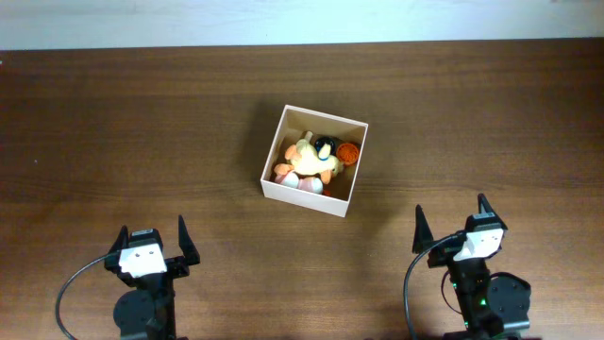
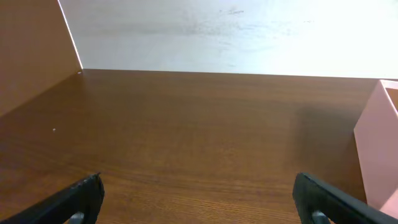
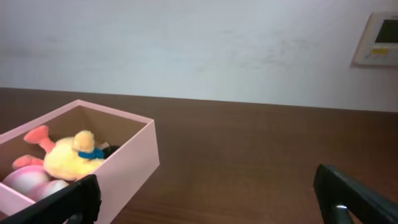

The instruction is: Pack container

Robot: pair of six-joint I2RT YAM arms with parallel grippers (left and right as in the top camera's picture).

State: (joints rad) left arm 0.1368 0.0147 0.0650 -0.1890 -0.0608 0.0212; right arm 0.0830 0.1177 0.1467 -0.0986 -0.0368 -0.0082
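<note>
The container (image 1: 343, 201), a square shallow box with pink walls and a tan inside, stands at the table's middle. It holds several small toys: a yellow plush duck (image 1: 311, 157), an orange ball (image 1: 348, 151) and pink-and-white pieces (image 1: 306, 183). In the right wrist view the container (image 3: 127, 165) is at the left, with the duck (image 3: 71, 157) inside. Its pink corner (image 2: 378, 146) shows at the right edge of the left wrist view. My left gripper (image 1: 153, 244) and right gripper (image 1: 452, 229) are both open and empty, near the front edge, apart from the container.
The wooden table (image 1: 123, 132) runs back to a white wall (image 3: 199, 43). A wall panel (image 3: 378, 38) hangs at the right in the right wrist view. A brown board (image 2: 31, 50) stands at the left in the left wrist view.
</note>
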